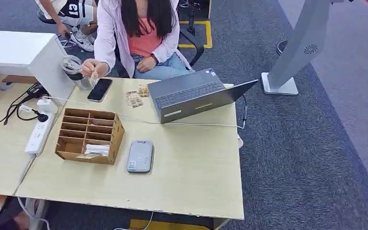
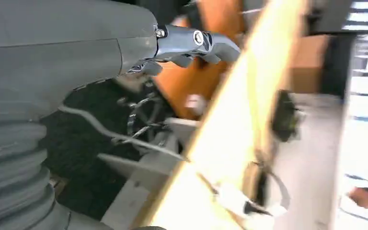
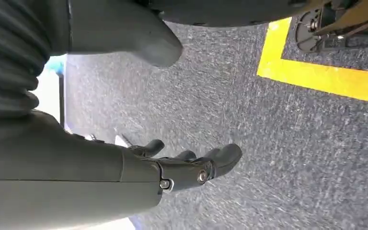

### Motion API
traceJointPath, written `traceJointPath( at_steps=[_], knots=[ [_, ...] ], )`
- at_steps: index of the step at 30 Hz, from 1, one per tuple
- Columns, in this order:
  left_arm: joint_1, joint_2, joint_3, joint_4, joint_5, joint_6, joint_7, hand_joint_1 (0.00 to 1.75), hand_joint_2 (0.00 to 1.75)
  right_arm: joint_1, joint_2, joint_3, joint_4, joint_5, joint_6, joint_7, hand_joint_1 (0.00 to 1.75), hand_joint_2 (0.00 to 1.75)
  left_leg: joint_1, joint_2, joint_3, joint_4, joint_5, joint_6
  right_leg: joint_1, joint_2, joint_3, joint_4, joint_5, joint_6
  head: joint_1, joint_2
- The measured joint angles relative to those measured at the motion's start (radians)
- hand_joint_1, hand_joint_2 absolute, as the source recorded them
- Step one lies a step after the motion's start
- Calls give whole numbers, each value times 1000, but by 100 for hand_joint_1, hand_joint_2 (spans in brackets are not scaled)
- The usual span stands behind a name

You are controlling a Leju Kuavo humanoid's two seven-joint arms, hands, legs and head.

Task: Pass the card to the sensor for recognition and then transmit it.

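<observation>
My left hand (image 2: 191,45) is hanging by the table edge (image 2: 230,120), its grip unreadable in the blur, cards are sitting in the cardboard organizer (image 1: 90,135) with the grey sensor (image 1: 140,156) at its three o'clock, and my right hand (image 3: 191,167) is dangling loose, fingers apart, over grey carpet (image 3: 278,143).

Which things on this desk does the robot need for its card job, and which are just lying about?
For the job: cardboard organizer with cards; grey sensor.

Lying about: laptop, phone, power strip, plastic cup, snack packets.
</observation>
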Motion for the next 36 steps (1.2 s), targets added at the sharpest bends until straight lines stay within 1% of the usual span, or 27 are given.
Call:
traceJointPath(
  at_steps=[3, 5, 6, 7, 8, 9, 10, 11, 12, 13, 15, 16, 17, 18, 21, 23, 25, 28, 30, 32, 36],
  knots=[
    [8, -2, -16, -149, -6, 5, 24, 0, 175, -6, -2, 28, 0, 23, 18, 3, 0, 175, 0, 0, 0, 0, 0, 0, 0, -1, 0, 0, 0, 0, 0, 0],
    [1, -3, -23, -223, -42, 13, 25, 0, 175, -9, -3, 47, 0, 38, 28, 8, 0, 175, 0, 0, 1, 0, 0, 0, 0, 0, 0, 0, 0, 0, 0, 0],
    [-10, -2, -28, -258, -86, 32, 18, 0, 175, -11, -4, 58, 0, 47, 32, 10, 0, 175, 0, 0, 1, 0, 1, 0, 0, 0, 0, 0, 1, 0, 0, 0],
    [-26, 6, -39, -281, -156, 76, 8, 0, 175, -13, -5, 70, 0, 58, 40, 14, 0, 175, 0, -1, 1, 0, 1, 0, 0, -1, 0, 0, 1, 0, 0, 0],
    [-47, 16, -59, -296, -237, 138, -2, 0, 175, -16, -6, 82, 0, 65, 48, 16, 0, 175, 0, -2, 1, 0, 2, 1, 0, -3, 0, 0, 1, 0, 0, 0],
    [-67, 33, -90, -306, -311, 217, -4, 0, 175, -20, -7, 93, -1, 70, 55, 18, 0, 175, 0, -3, 2, 0, 2, 1, 0, -4, 0, 0, 1, 0, 1, 0],
    [-88, 65, -128, -307, -373, 320, 4, 0, 175, -24, -9, 104, -1, 79, 64, 21, 0, 175, 0, -3, 3, 0, 3, 0, 0, -3, -1, 0, 1, -1, 1, 0],
    [-120, 96, -180, -297, -451, 447, 27, 0, 175, -29, -10, 116, -2, 85, 71, 23, 0, 175, 1, -3, 2, 0, 4, -1, 0, -3, -1, 0, 2, -2, 0, 0],
    [-168, 148, -250, -266, -531, 578, 49, 0, 175, -33, -10, 131, -2, 92, 79, 24, 0, 175, 2, -5, 1, 0, 6, 0, 1, -6, -1, 0, 2, -3, 0, 0],
    [-217, 197, -310, -235, -590, 656, 72, 0, 175, -38, -11, 143, -2, 99, 83, 24, 0, 175, 2, -10, 1, 0, 8, -2, 1, -10, 0, 1, 2, -3, 1, 0],
    [-326, 273, -419, -144, -706, 760, 121, 0, 175, -50, -13, 163, -3, 103, 86, 24, 0, 175, 2, -12, 1, 0, 9, -2, 2, -12, 0, 2, 3, -4, -1, 0],
    [-380, 304, -467, -86, -751, 798, 143, 0, 175, -55, -13, 169, -3, 107, 89, 23, 0, 175, 3, -12, 0, 0, 11, -3, 3, -11, 0, 2, 5, -4, -1, 0],
    [-419, 334, -511, -37, -778, 823, 153, 0, 175, -60, -14, 175, -4, 108, 92, 22, 0, 175, 4, -11, -1, 0, 11, -4, 3, -10, 0, 2, 6, -6, 0, 0],
    [-452, 359, -546, 2, -784, 840, 153, 0, 175, -63, -15, 183, -4, 108, 93, 21, 0, 175, 4, -8, -1, 0, 11, -4, 3, -7, 0, 3, 9, -5, 0, 0],
    [-511, 411, -623, 78, -813, 879, 179, 0, 175, -64, -16, 196, -4, 108, 93, 14, 0, 175, 3, 2, -1, 0, 11, -4, 3, 3, -3, 2, 10, -5, -1, 0],
    [-563, 436, -666, 148, -889, 912, 215, 0, 175, -65, -16, 210, -4, 111, 96, 11, 0, 175, 4, 1, -2, 1, 11, -3, 3, 2, -7, 2, 10, -5, 0, 0],
    [-636, 457, -709, 236, -966, 941, 235, 0, 175, -67, -17, 219, -4, 114, 98, 11, 0, 175, 4, -2, -4, 1, 12, -3, 3, 0, -7, 2, 10, -5, 0, 0],
    [-755, 477, -791, 386, -1117, 1008, 290, 0, 175, -70, -18, 238, -5, 114, 99, 13, 0, 175, 4, -2, -5, 1, 12, -3, 3, 0, -6, 2, 12, -4, 0, 0],
    [-820, 488, -846, 467, -1226, 1041, 337, 0, 175, -72, -20, 244, -5, 116, 104, 16, 0, 175, 3, 0, -6, 1, 13, -3, 3, 2, -7, 2, 13, -4, 0, 0],
    [-882, 494, -896, 549, -1316, 1058, 378, 0, 175, -74, -21, 255, -5, 116, 108, 21, 0, 175, 3, 1, -6, 1, 13, -3, 3, 2, -7, 2, 13, -4, 0, 0],
    [-952, 500, -967, 664, -1382, 1091, 411, 0, 175, -75, -23, 266, -5, 116, 114, 22, 0, 175, 3, 1, -6, 1, 13, -3, 3, 3, -8, 2, 13, -4, 0, 0]
  ],
)
